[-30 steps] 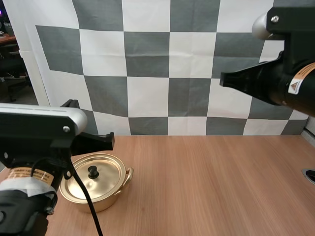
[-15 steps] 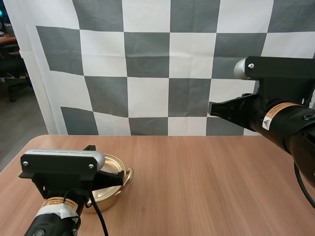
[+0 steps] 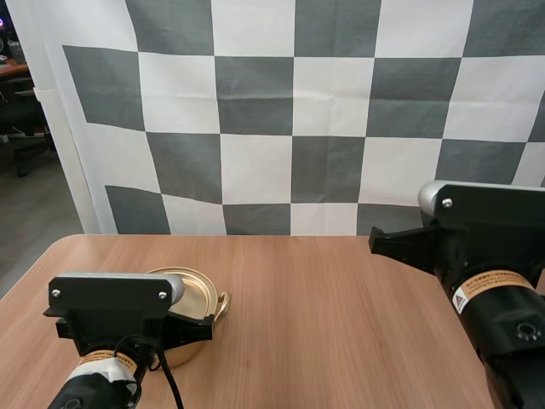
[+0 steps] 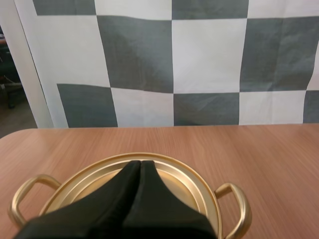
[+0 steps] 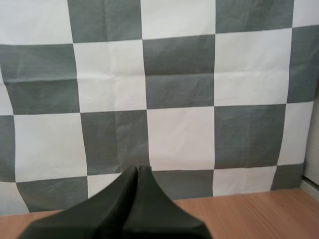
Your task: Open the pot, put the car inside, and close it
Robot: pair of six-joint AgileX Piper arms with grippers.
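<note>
— Where does the pot stand?
— The gold pot (image 3: 203, 294) sits on the wooden table (image 3: 341, 315), toward its left side. In the high view the left arm (image 3: 115, 298) stands in front of it and hides part of it.
— And the lid?
— The lid (image 4: 174, 174) seems to lie on the pot, level inside the rim, though the fingers cover its middle, so that is not certain. In the left wrist view a looped handle (image 4: 238, 201) shows at each side of the pot.
— What of the left gripper?
— The left gripper (image 4: 140, 163) is clenched on nothing: its two black fingers lie together as one dark wedge, the tip over the lid. Whether it touches the lid cannot be told.
— And the right one?
— The right gripper (image 5: 137, 169) is likewise closed and empty, its fingers pressed into a single wedge, with a strip of the table beyond it. The right arm (image 3: 485, 256) stands at the table's right side, well apart from the pot, with the table's wood between them
</note>
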